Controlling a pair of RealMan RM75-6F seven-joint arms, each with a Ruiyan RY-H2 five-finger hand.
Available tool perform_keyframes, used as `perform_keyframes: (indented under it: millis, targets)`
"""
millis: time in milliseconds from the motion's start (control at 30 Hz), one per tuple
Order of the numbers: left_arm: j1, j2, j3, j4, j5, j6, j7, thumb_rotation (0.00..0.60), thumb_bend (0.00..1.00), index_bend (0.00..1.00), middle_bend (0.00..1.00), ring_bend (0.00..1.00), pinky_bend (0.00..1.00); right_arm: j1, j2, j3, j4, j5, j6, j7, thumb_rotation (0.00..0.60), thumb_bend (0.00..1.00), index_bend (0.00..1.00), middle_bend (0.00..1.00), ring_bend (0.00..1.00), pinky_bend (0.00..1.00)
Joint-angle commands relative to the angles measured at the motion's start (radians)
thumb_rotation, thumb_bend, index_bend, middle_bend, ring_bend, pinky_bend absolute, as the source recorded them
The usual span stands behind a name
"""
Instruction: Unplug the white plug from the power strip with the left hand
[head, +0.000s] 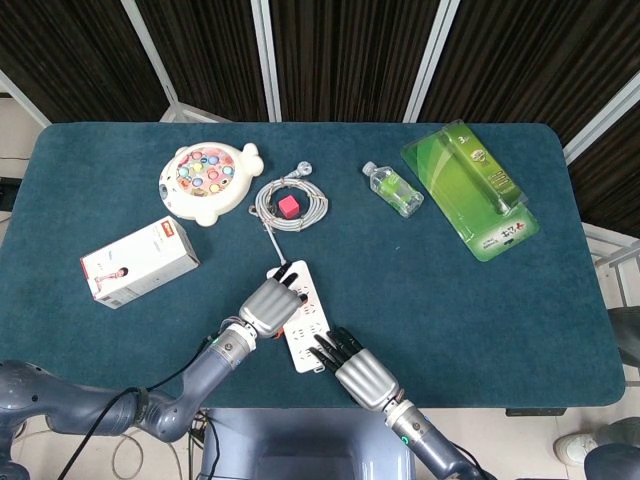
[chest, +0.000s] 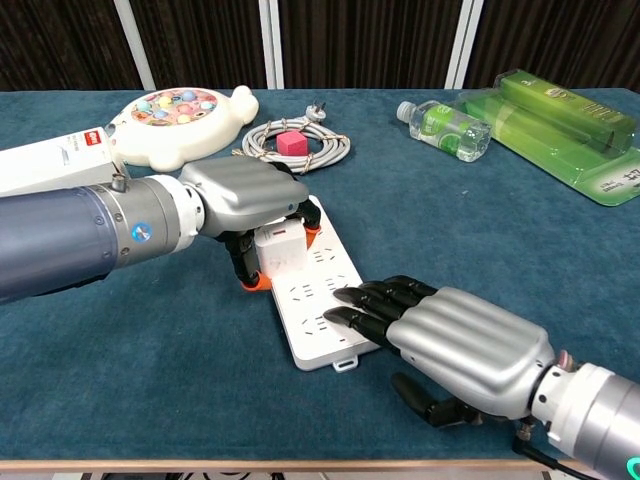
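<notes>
The white power strip (chest: 318, 308) lies on the blue table near the front edge, also seen in the head view (head: 310, 322). A white plug (chest: 280, 249) sits in its far end. My left hand (chest: 240, 192) covers the plug from above and pinches it between an orange-tipped thumb (chest: 256, 281) and fingertips (chest: 312, 214). In the head view the left hand (head: 268, 305) hides the plug. My right hand (chest: 455, 342) lies flat with its dark fingertips (chest: 352, 297) pressing on the strip's near end; it shows in the head view (head: 356, 369) too.
Behind the strip lies a coiled grey cable (head: 290, 200) with a pink cube (head: 289, 207) in it. A fish toy (head: 205, 180) and a white box (head: 138, 262) are at the left. A water bottle (head: 392, 188) and a green package (head: 470, 190) are at the right.
</notes>
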Motion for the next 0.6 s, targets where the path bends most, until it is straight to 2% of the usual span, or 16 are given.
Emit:
perform_keyframes:
  millis: [33, 600]
  targets:
    - [0.003, -0.003, 0.0, 0.003, 0.003, 0.005, -0.002, 0.6, 0.41, 0.56, 0.59, 0.16, 0.0, 0.0, 0.001, -0.001, 0.0, 0.0, 0.001, 0.002, 0.6, 0.73, 0.0, 0.0, 0.0, 0.01]
    - [0.016, -0.015, -0.006, 0.005, 0.042, 0.027, -0.017, 0.6, 0.45, 0.62, 0.66, 0.19, 0.03, 0.0, -0.003, -0.01, 0.003, 0.003, 0.005, 0.002, 0.6, 0.73, 0.0, 0.0, 0.0, 0.01]
